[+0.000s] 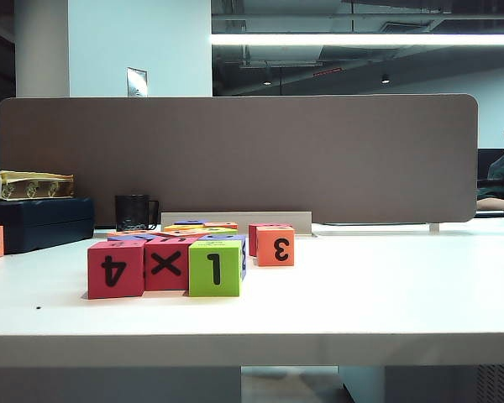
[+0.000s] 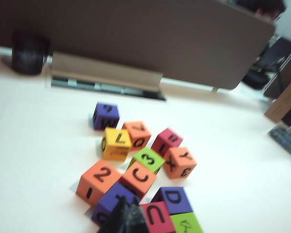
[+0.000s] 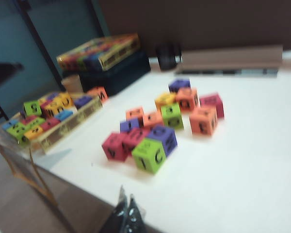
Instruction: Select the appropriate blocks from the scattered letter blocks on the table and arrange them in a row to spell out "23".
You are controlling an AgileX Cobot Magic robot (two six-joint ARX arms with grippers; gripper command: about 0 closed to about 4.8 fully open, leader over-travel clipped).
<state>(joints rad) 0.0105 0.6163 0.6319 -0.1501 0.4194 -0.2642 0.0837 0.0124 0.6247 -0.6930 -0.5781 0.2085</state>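
The left gripper (image 2: 124,218) hangs above the near edge of the block cluster, its dark fingertips pressed together on nothing. Just beyond it lie a purple cube (image 2: 111,204) and an orange block topped "2" (image 2: 98,180), the latter touching an orange "C" block (image 2: 138,177). Farther off sits the orange block with "3" on its side (image 2: 180,163), next to a red cube (image 2: 167,140). The right gripper (image 3: 126,216) hovers at the table (image 3: 242,165) edge, tips closed and empty, the lime-green cube (image 3: 149,155) nearest it
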